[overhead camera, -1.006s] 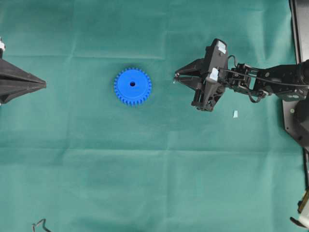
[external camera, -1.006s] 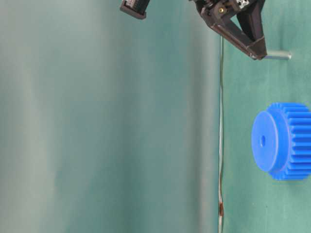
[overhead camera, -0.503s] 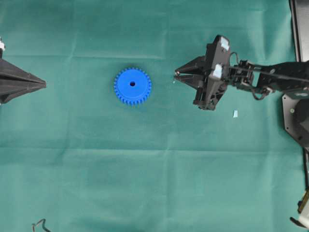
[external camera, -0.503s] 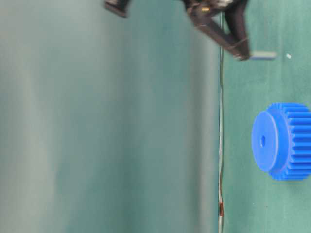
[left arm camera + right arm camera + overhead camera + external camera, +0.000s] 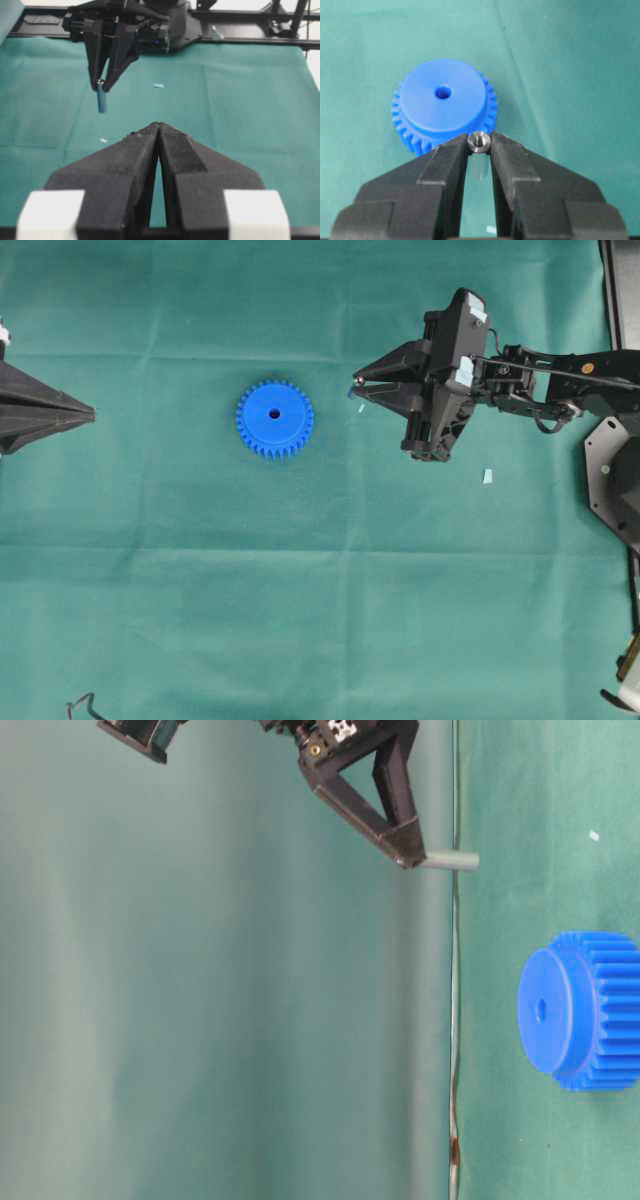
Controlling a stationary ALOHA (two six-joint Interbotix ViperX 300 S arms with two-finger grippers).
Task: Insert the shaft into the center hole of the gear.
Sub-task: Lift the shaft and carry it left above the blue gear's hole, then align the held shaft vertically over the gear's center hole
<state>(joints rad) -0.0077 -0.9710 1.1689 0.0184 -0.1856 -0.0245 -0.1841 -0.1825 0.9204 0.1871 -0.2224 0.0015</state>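
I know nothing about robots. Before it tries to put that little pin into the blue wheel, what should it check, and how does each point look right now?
1. Shaft clamped at the tip of the right tool: ok.
2. Shaft lifted clear of the cloth: ok.
3. Center hole open, nothing blocking it: ok.
4. Gear lying flat, hole facing up: ok.
5. Shaft above the hole: not ok, it is off to one side of the gear.
6. Left tool out of the path: ok, shut and well away.
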